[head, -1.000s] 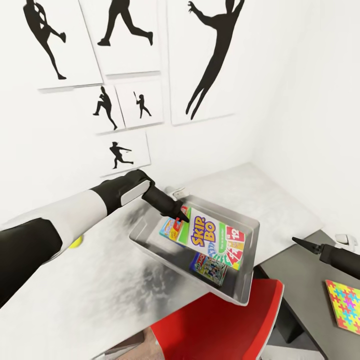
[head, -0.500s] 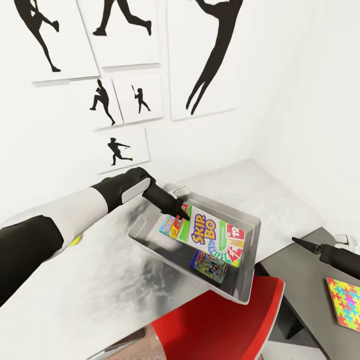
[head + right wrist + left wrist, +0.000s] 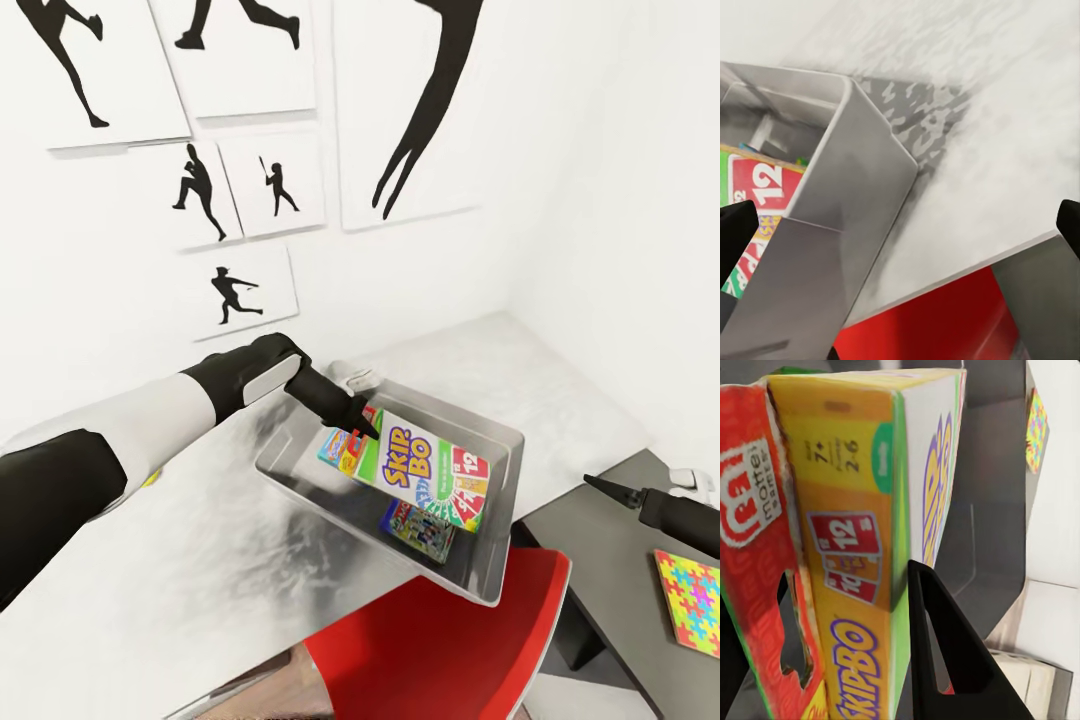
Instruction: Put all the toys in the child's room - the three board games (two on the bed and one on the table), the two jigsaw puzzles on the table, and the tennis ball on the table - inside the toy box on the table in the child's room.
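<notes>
My left gripper (image 3: 358, 428) is shut on the near corner of the white-green-red Skip-Bo board game (image 3: 428, 475). It holds the box tilted inside the light grey toy box (image 3: 478, 418) on the pale table (image 3: 200, 560). In the left wrist view the Skip-Bo box (image 3: 862, 532) sits between the black fingers (image 3: 945, 660). Under it lie the green-edged board game with a red band (image 3: 336, 450) and the small blue board game (image 3: 418, 530). A jigsaw puzzle (image 3: 690, 592) lies on the dark cabinet section, near my open right gripper (image 3: 603, 488). A sliver of the yellow tennis ball (image 3: 150, 478) peeks from under my left forearm.
A red chair (image 3: 430, 640) stands tucked against the table's front edge, below the toy box. The toy box overhangs that edge (image 3: 967, 270). White walls with black baseball-player silhouettes close the corner behind the table. A small white part of my right arm shows in front of the cabinet top.
The whole view has shifted, with the wall pictures sliding upward. My left gripper still holds the Skip-Bo box in the toy box, about where it was. The right arm has not moved.
</notes>
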Robot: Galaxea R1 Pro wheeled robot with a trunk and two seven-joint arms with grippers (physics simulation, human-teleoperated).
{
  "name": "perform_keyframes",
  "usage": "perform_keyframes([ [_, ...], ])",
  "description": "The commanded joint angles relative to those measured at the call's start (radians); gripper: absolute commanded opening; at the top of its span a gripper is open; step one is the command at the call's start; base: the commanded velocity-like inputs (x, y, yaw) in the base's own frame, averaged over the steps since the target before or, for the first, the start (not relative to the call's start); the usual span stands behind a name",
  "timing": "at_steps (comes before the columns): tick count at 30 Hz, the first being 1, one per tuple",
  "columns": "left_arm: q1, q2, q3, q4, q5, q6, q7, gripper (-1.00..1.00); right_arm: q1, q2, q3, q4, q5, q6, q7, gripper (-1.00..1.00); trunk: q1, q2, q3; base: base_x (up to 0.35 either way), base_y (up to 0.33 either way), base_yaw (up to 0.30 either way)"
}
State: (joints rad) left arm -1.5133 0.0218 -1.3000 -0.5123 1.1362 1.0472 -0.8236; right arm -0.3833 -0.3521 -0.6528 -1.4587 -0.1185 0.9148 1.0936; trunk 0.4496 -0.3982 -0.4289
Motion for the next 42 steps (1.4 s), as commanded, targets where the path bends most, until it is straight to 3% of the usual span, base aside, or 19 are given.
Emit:
perform_keyframes([
  [1, -0.002, 0.001, -0.005, 0.0, 0.001, 0.0, -0.007, -1.0, -0.001, 0.0, -0.001, 0.0, -0.002, 0.006, 0.002, 1.0, 0.001, -0.002, -0.003, 0.0, 0.0, 0.0],
  [28, -0.002, 0.002, -0.005, 0.0, 0.0, 0.0, -0.006, -1.0, 0.0, 0.0, -0.001, 0.0, -0.001, 0.006, 0.001, 1.0, 0.001, -0.002, -0.046, 0.0, 0.0, 0.0],
  [42, -0.002, 0.004, -0.005, 0.0, 0.0, 0.0, -0.006, -1.0, 0.0, 0.001, -0.002, 0.0, -0.001, 0.006, 0.001, 1.0, 0.001, -0.002, -0.051, 0.0, 0.0, 0.0],
])
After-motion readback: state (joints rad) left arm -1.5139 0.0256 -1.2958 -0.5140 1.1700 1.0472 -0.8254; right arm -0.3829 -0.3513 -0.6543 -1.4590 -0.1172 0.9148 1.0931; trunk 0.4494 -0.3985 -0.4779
